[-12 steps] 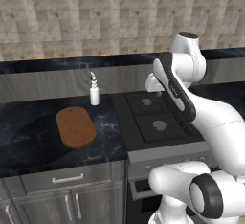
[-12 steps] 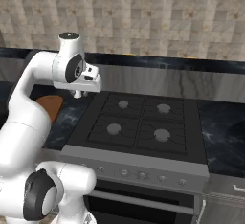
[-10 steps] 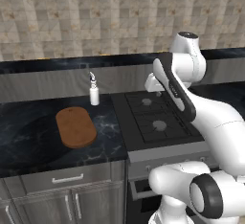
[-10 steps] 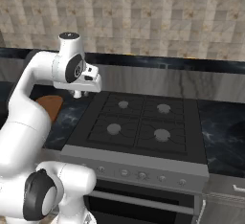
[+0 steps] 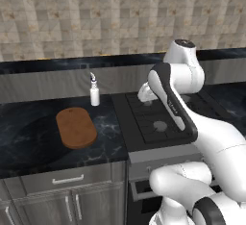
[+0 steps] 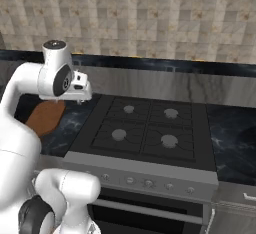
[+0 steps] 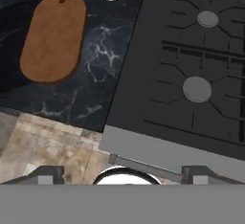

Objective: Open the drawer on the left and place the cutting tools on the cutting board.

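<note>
Hand view: oval wooden cutting board [image 7: 53, 37], marbled counter [image 7: 103, 70].

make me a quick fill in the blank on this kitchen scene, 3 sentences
1. The cutting board lies on the dark counter with ____ on it.
2. The white bottle stands between the board and the ____.
3. The drawer under the board is ____.

Missing words: nothing; wall; closed
</note>
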Robot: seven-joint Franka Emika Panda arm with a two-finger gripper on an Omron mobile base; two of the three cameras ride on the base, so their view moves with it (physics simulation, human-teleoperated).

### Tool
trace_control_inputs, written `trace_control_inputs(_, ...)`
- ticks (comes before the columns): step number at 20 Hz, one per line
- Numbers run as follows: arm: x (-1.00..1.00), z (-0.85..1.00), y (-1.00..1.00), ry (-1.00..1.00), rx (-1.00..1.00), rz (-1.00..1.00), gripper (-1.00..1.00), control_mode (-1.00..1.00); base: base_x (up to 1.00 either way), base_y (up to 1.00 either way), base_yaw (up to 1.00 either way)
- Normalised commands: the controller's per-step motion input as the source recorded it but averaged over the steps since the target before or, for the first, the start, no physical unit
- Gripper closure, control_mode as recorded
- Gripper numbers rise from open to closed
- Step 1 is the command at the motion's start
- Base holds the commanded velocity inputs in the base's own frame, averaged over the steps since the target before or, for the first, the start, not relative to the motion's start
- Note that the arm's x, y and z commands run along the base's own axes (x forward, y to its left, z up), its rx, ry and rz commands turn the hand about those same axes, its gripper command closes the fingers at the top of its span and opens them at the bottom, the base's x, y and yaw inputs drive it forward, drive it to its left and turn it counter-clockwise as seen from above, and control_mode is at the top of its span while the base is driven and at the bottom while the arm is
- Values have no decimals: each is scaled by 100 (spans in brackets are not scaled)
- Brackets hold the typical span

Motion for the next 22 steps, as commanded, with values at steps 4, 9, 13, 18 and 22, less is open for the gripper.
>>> trace_control_inputs(4, -45, -55, 91, -25, -1, 38, -100, -100, 0, 0, 0)
trace_control_inputs(9, -47, -48, 100, -33, -9, 37, -100, -100, 0, 0, 0)
trace_control_inputs(13, -51, -42, 100, -35, -19, 31, -100, -100, 0, 0, 0)
trace_control_inputs(18, -56, -30, 87, -30, -24, 23, -100, -100, 0, 0, 0)
trace_control_inputs(22, -49, -24, 54, -16, -23, 14, -100, -100, 0, 0, 0)
